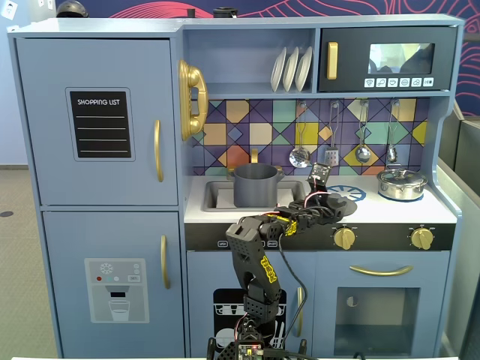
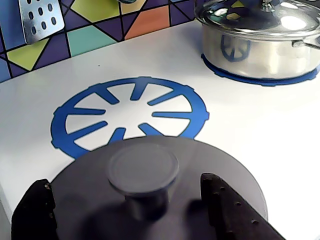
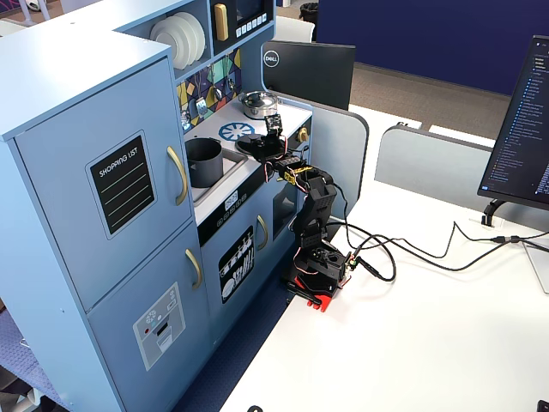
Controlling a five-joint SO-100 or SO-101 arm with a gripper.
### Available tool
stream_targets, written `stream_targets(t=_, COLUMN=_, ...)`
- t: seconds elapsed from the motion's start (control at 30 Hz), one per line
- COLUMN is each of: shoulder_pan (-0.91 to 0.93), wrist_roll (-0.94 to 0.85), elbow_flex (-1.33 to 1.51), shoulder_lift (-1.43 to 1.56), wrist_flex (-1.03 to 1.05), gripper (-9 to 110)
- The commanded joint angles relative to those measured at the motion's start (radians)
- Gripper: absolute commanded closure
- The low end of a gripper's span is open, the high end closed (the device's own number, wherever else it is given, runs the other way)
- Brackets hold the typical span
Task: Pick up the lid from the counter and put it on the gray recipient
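- Straddling the small central knob, the black pincer [image 2: 135, 210] sits spread, not clamped, over the round matte dark gray lid [image 2: 200, 165].
- Lid lies on the white stovetop [image 2: 260, 130], right of the matte dark gray cylindrical pot [image 1: 256, 185] in a fixed view.

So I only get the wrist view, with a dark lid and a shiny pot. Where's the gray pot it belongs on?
Observer: In a fixed view, the gray pot sits in the sink, left of the lid.
Operator: Is it covered already?
Observer: No, its top is open.
Operator: Anything above it?
Observer: A shelf with three white plates standing on edge.
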Motion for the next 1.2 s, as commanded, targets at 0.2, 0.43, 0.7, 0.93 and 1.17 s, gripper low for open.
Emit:
stream_targets(t=0.2, shoulder_pan=-0.015, wrist_roll=-0.014, elbow_flex=-0.16, shoulder_lift=-0.091, wrist_flex=-0.044, gripper=73)
stream_targets(t=0.43, shoulder_pan=-0.021, wrist_roll=-0.018, elbow_flex=-0.16, shoulder_lift=-0.126, wrist_flex=-0.063, gripper=77)
stream_targets(t=0.7, shoulder_pan=-0.04, wrist_roll=-0.041, elbow_flex=-0.146, shoulder_lift=-0.135, wrist_flex=-0.072, gripper=101)
stream_targets(t=0.93, shoulder_pan=-0.048, wrist_roll=-0.043, elbow_flex=-0.138, shoulder_lift=-0.118, wrist_flex=-0.081, gripper=101)
stream_targets(t=1.17, shoulder_pan=-0.061, wrist_roll=-0.044, elbow_flex=-0.195, shoulder_lift=-0.087, wrist_flex=-0.08, gripper=102)
